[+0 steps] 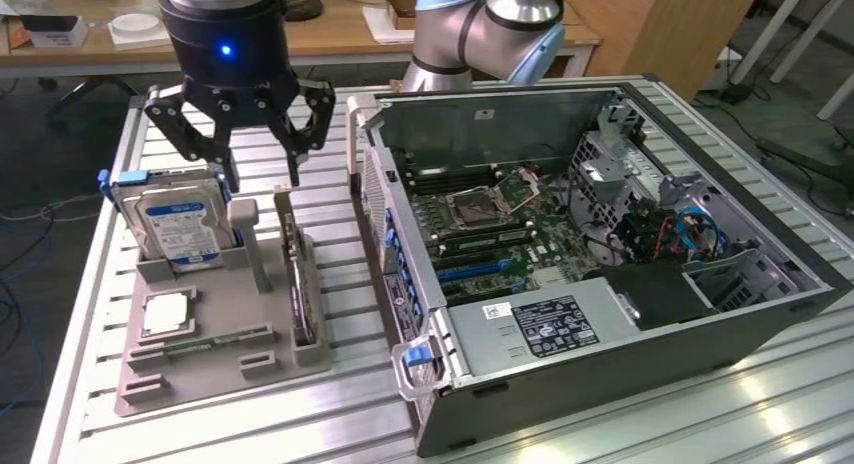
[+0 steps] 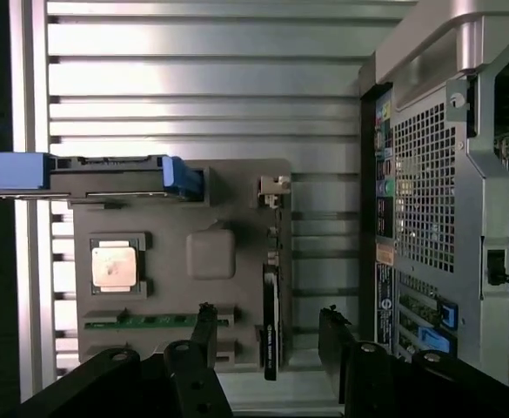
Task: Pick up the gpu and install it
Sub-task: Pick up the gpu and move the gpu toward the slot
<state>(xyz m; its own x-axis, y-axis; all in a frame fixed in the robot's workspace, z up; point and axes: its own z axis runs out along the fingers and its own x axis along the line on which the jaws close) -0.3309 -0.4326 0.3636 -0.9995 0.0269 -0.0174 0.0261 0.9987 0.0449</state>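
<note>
The end effector [image 1: 262, 172] hangs empty, fingers spread wide, above the grey plastic holder [image 1: 200, 384] on the ribbed metal tabletop [image 1: 267, 434]. The slim dark gpu [image 1: 302, 294] stands on edge there, between the hard drive [image 1: 180, 224] and the open computer case [image 1: 601, 234].

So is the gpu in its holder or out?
In: the gpu stands on edge in a slot of the grey holder, open gripper above it.
</note>
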